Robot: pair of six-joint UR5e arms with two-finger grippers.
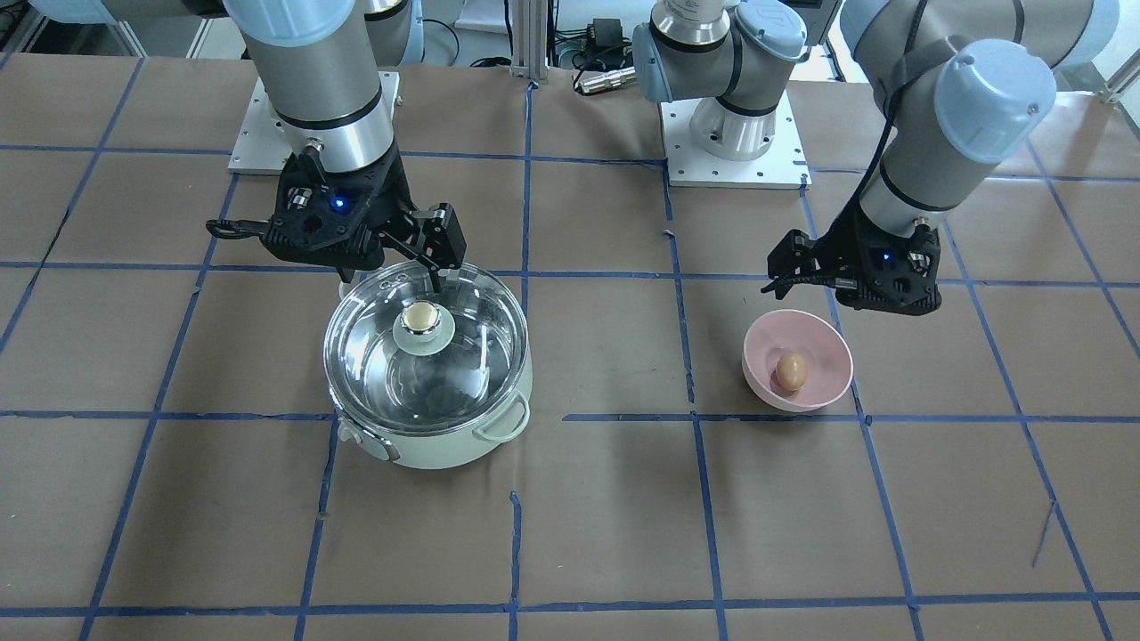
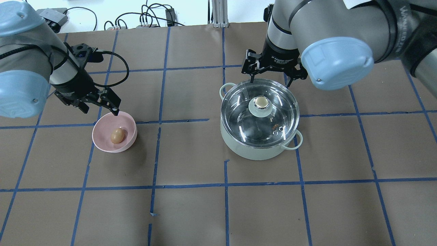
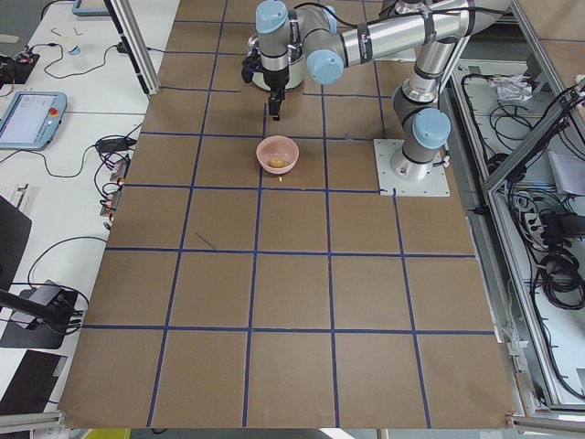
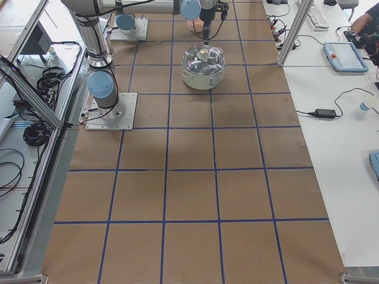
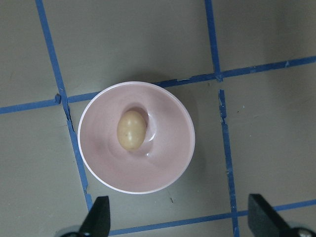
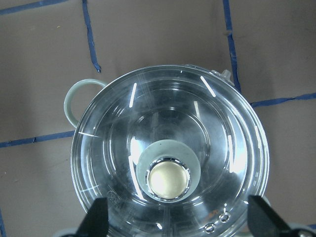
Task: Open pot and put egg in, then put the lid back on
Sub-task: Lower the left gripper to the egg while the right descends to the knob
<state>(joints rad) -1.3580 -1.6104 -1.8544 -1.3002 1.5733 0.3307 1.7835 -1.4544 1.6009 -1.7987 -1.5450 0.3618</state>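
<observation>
The mint-green pot (image 2: 259, 152) stands right of centre with the glass lid (image 2: 239, 116) on it, and the beige knob (image 2: 262, 101) is at the lid's centre. My right gripper (image 2: 269, 82) is open high above the pot's knob and holds nothing. In the right wrist view its fingertips (image 6: 98, 217) straddle the space below the knob (image 6: 169, 178). The tan egg (image 2: 117, 135) lies in a pink bowl (image 2: 102, 145) on the left. My left gripper (image 2: 99, 110) is open and empty high above the bowl. The egg (image 5: 131, 130) shows ahead of that gripper's fingertips.
The table is covered in brown paper with a blue tape grid. The two arm base plates (image 1: 735, 169) sit at the robot's side of the table. About one grid square of paper lies between the pink bowl (image 1: 828, 347) and the pot (image 1: 445, 450).
</observation>
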